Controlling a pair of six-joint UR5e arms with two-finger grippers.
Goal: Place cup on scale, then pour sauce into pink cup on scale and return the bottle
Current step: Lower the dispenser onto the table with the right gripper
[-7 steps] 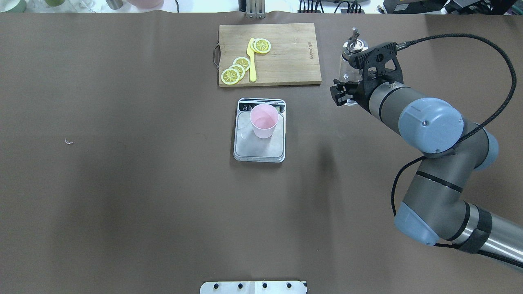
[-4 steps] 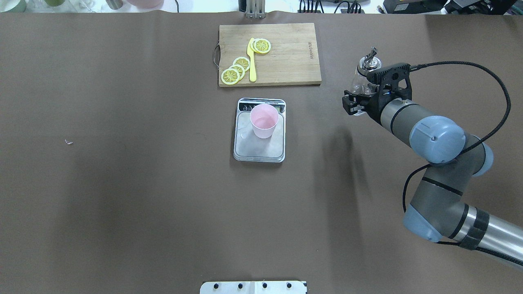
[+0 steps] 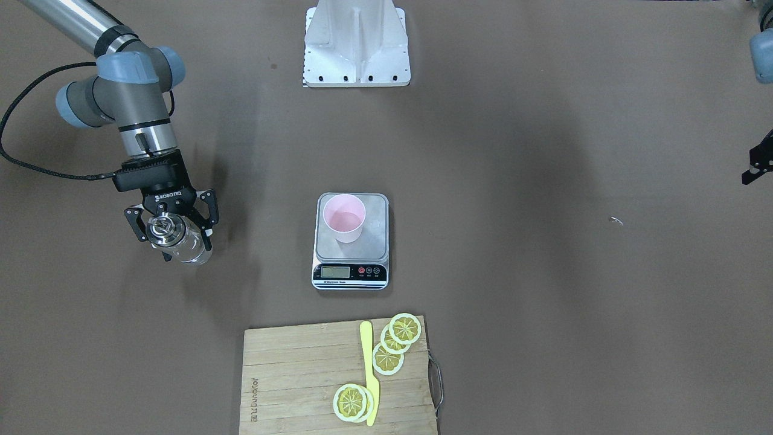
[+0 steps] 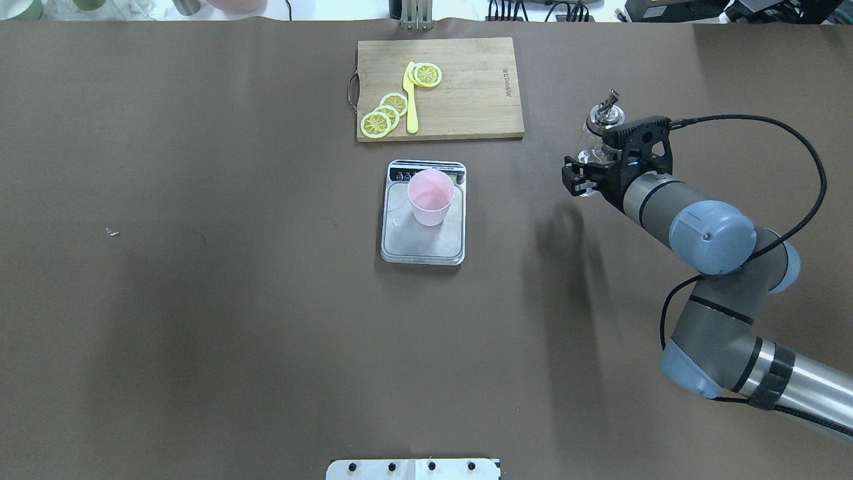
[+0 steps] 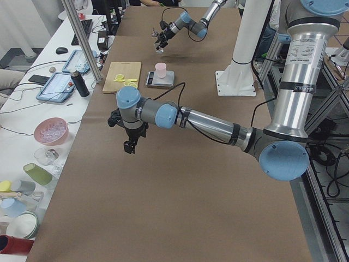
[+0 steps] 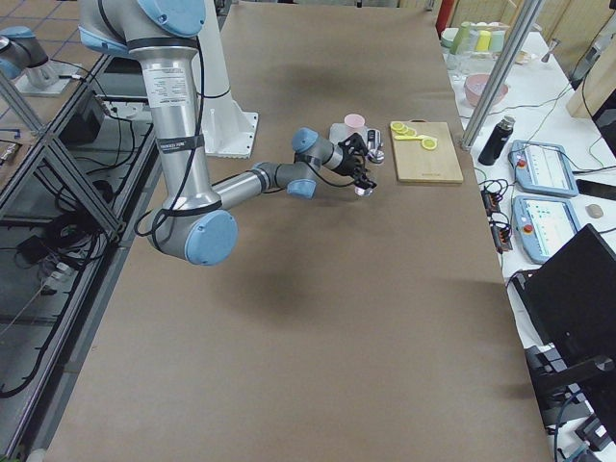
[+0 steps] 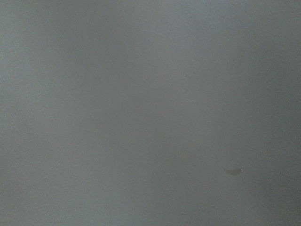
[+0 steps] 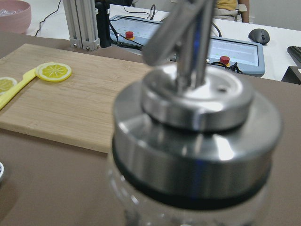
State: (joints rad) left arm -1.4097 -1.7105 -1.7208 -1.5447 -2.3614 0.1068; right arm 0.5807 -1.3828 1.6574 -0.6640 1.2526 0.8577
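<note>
The pale pink cup (image 4: 431, 197) stands upright on the silver scale (image 4: 413, 245) at mid-table; it also shows in the front view (image 3: 344, 219) on the scale (image 3: 379, 211). My right gripper (image 4: 581, 175) is shut on the clear glass bottle (image 4: 605, 117) with its metal pour spout, held tilted well to the right of the scale. In the front view the gripper (image 3: 172, 234) grips the bottle (image 3: 184, 244) by its body. The bottle's cap (image 8: 197, 136) fills the right wrist view. My left gripper (image 3: 758, 163) shows plainly in the left view; it is open and empty.
A wooden cutting board (image 4: 466, 87) with lemon slices (image 4: 383, 117) and a yellow knife (image 4: 410, 100) lies behind the scale. The robot's white base plate (image 3: 356, 42) is at the near side. Brown table cover (image 4: 200, 267) stretches to the left.
My right arm has carried the bottle rightward and back toward the robot, away from the board's corner, and lower. The cup and scale have not moved.
</note>
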